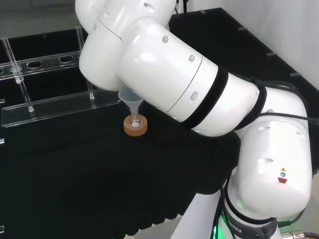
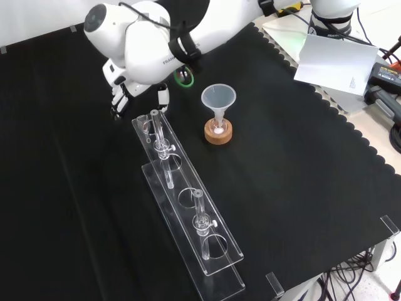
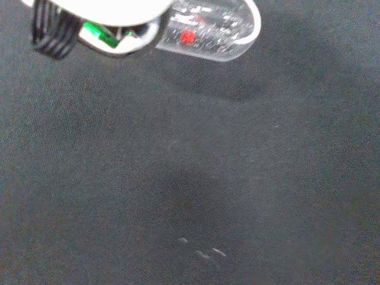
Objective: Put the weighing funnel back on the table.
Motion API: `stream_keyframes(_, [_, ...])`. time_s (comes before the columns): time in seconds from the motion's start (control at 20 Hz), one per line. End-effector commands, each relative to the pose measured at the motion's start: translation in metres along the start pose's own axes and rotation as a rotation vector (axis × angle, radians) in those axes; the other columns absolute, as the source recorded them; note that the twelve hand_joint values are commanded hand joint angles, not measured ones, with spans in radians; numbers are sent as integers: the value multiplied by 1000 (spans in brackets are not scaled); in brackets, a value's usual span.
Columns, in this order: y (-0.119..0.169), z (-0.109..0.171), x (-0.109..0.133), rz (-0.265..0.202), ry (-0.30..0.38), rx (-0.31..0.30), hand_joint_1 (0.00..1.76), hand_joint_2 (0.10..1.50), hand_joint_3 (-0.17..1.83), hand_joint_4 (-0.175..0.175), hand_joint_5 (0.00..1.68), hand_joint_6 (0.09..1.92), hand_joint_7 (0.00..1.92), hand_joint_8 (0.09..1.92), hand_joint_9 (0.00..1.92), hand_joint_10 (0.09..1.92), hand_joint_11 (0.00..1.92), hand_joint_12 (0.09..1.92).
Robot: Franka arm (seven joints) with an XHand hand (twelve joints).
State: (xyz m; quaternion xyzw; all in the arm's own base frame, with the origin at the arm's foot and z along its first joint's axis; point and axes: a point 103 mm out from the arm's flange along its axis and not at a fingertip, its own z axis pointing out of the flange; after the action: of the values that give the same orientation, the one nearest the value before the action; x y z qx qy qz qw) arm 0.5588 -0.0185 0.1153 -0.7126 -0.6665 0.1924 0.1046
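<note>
In the wrist view the weighing funnel (image 3: 209, 31), a small clear scoop-like piece with a rounded end, sticks out from beside the blurred white part of the hand (image 3: 101, 9) and hangs above the bare black cloth (image 3: 190, 178), casting a shadow on it. In the front view the hand (image 2: 122, 94) hangs low over the cloth at the far end of the clear rack (image 2: 188, 207), its dark fingers (image 2: 117, 103) curled downward. The clear piece itself is too faint to make out there.
The big funnel (image 2: 218, 98) (image 1: 131, 99) stands in a small flask on a cork ring (image 2: 217, 132) (image 1: 135, 126), right of the hand in the front view. The rack (image 1: 50, 107) holds two glass tubes (image 2: 200, 216). Papers (image 2: 332, 59) lie at the bench's far right corner.
</note>
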Motion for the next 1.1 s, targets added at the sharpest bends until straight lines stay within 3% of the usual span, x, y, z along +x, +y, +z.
stream_keyframes(0.05, [-37,-35,-11,12,25,-21,918,555,625,-3,385,305,229,674,527,575,419,1272])
stream_keyframes(0.6, [-102,-66,-20,33,67,-69,785,605,581,-12,374,196,247,671,491,612,373,1304])
stream_keyframes(1.1, [-152,-91,-27,52,77,-125,769,630,539,-14,389,141,250,668,484,623,367,1306])
